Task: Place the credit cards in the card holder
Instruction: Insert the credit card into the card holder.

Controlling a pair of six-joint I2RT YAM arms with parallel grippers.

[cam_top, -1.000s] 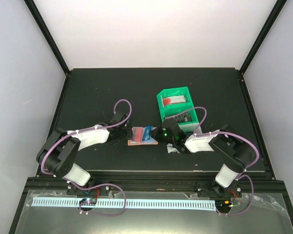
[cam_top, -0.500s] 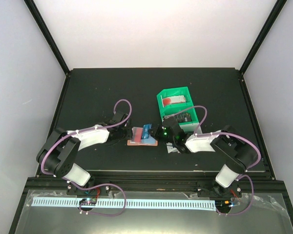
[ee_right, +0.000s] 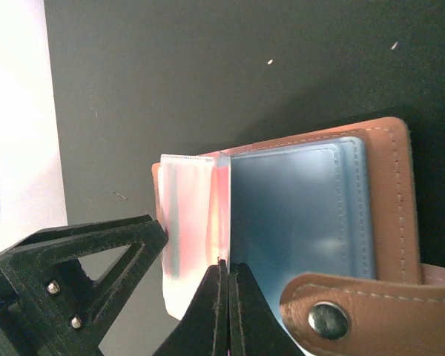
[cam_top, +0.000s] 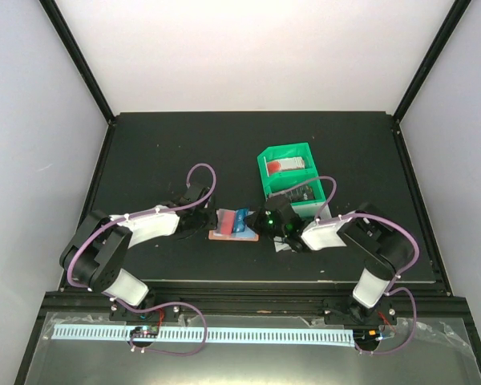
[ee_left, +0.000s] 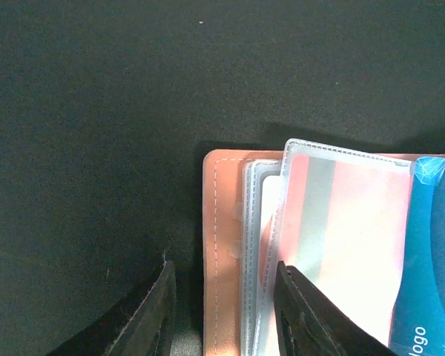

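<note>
Two grippers meet at the holder [cam_top: 233,223], centre frame. Left gripper [ee_left: 222,311], part spread, straddles its edge; right gripper [ee_right: 224,297], pressed together, pinches a sleeve [ee_right: 189,222]. Sleeve could slip free, blocking the blue card [ee_left: 434,274].

Black table [cam_top: 144,152], overhead: two arms, card holder, green tray.
Card holder [cam_top: 224,233] at centre, blue card [cam_top: 241,220] on it; left gripper [cam_top: 205,220] at its 9 o'clock, right gripper [cam_top: 266,223] at 3 o'clock; green tray [cam_top: 266,175] at 1 o'clock.
</note>
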